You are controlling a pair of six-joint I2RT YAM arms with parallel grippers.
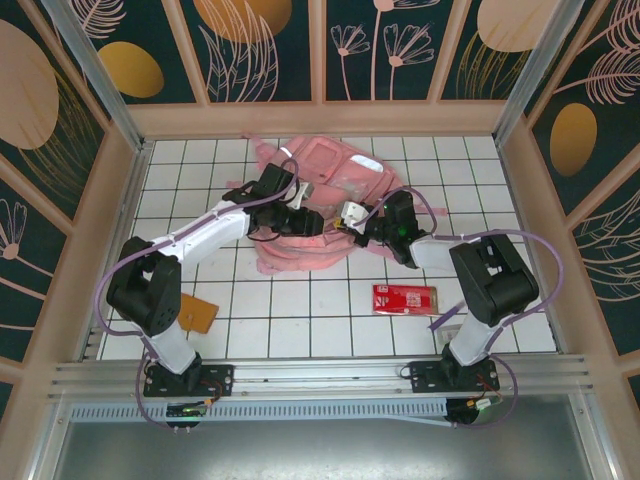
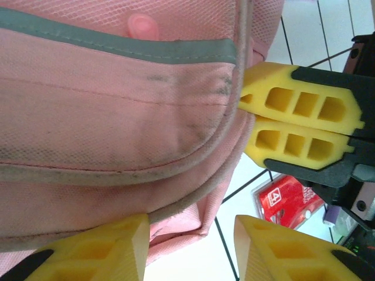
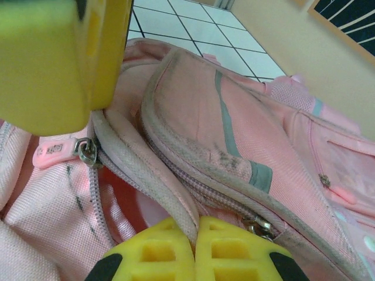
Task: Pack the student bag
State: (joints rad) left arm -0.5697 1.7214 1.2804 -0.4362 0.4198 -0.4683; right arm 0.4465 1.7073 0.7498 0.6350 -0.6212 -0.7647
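The student bag (image 1: 330, 175), a big pink backpack with grey piping and a pale strip, lies at the back middle of the tiled table. My right gripper (image 3: 196, 231) is shut on the piped rim of the bag's unzipped pocket (image 3: 117, 193), beside a metal zip pull (image 3: 87, 151). From the left wrist view the same right gripper (image 2: 249, 115) pinches that rim at the bag's (image 2: 117, 105) side. My left gripper (image 2: 190, 252) stands open over the bag's lower corner, its left finger against a fold of fabric, nothing held between the fingers. From above, the left gripper (image 1: 308, 222) and right gripper (image 1: 347, 226) meet over the bag's middle.
A red packet (image 1: 404, 298) lies flat on the tiles in front of the right arm, also seen as the red packet (image 2: 287, 199) past my left fingers. A brown flat item (image 1: 197, 314) sits by the left arm's base. Wooden walls enclose the table.
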